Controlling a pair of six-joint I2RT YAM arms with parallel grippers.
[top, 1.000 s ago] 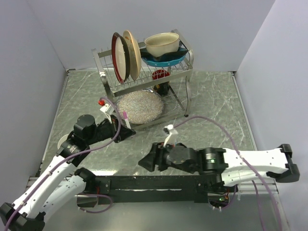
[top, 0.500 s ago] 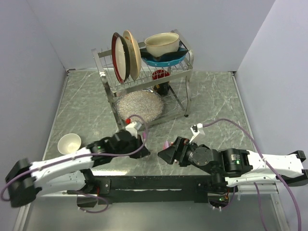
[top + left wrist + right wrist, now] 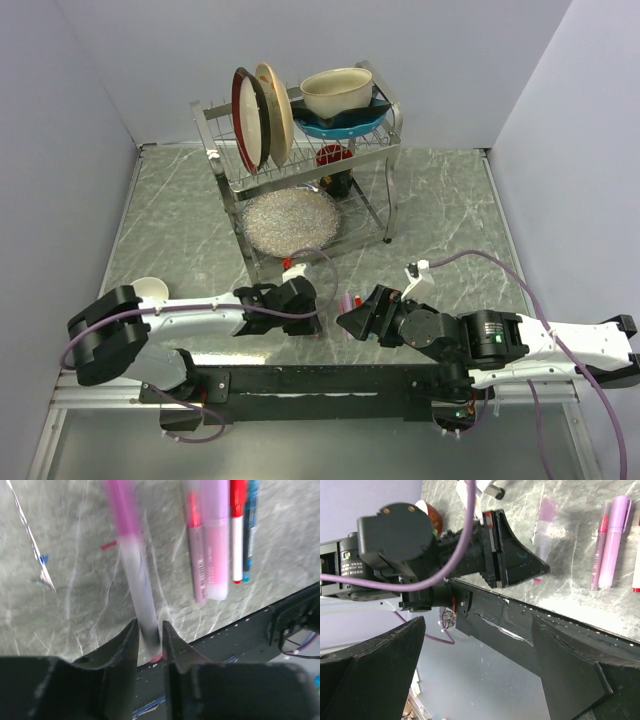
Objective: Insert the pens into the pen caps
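A pen [image 3: 135,575] with a whitish barrel and a magenta far end lies between the fingers of my left gripper [image 3: 149,625]. The jaws stand close on either side of the barrel, and a thin gap seems to show on the right. The pen looks blurred. Several more pens lie side by side on the table just to the right: a pink one [image 3: 196,545], a pale lilac one [image 3: 216,540], a red-and-white one [image 3: 237,530] and a blue one [image 3: 251,530]. My right gripper [image 3: 485,680] is wide open and empty, facing the left gripper [image 3: 315,305] across the pens [image 3: 347,301]. No separate pen caps are in view.
A metal dish rack [image 3: 385,190] at the back holds plates, a cream bowl and a red object, with a glittery plate [image 3: 290,222] under it. A small white bowl [image 3: 150,290] sits at the left. A black rail [image 3: 320,380] runs along the table's near edge.
The left arm came down toward the table, bringing its gripper beside the pens. The right gripper drew back to the right and opened wide.
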